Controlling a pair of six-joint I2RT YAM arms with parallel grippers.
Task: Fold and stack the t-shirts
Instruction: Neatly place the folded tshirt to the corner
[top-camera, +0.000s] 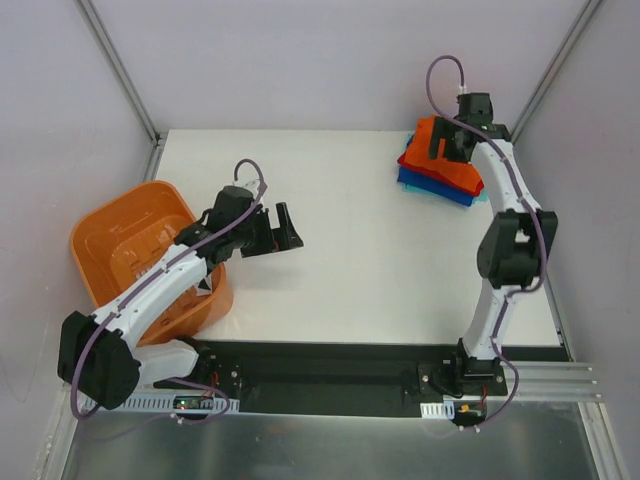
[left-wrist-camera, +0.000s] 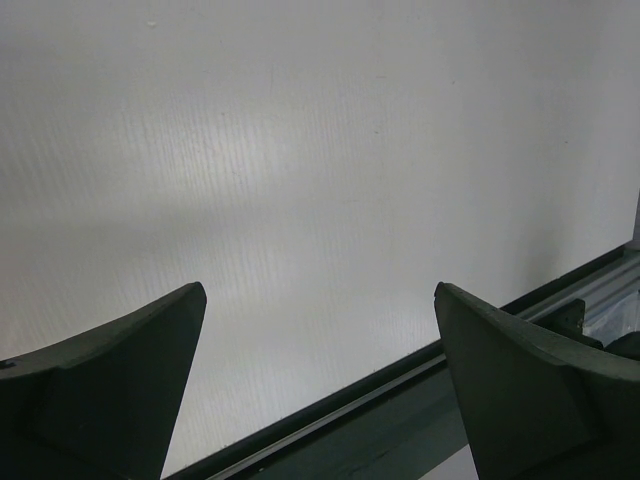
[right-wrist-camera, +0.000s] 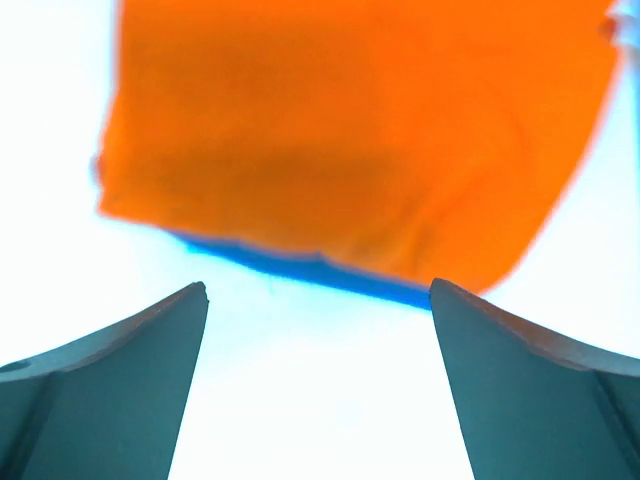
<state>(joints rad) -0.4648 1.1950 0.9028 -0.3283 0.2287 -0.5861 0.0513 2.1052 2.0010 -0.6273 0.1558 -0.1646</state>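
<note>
A stack of folded t-shirts lies at the table's back right: an orange shirt (top-camera: 440, 158) on top, a red one (top-camera: 412, 160) under it, then a blue one and a light turquoise one at the bottom. In the right wrist view the orange shirt (right-wrist-camera: 350, 130) fills the top, with the blue edge (right-wrist-camera: 300, 268) below it. My right gripper (top-camera: 447, 148) hovers over the stack, open and empty (right-wrist-camera: 318, 300). My left gripper (top-camera: 281, 232) is open and empty above bare table at centre left (left-wrist-camera: 318, 300).
An orange plastic bin (top-camera: 110, 235) stands at the left edge, beside my left arm. The white table top (top-camera: 360, 260) has a black front rail (top-camera: 330, 360), which also shows in the left wrist view (left-wrist-camera: 420, 400). Walls enclose the back and sides.
</note>
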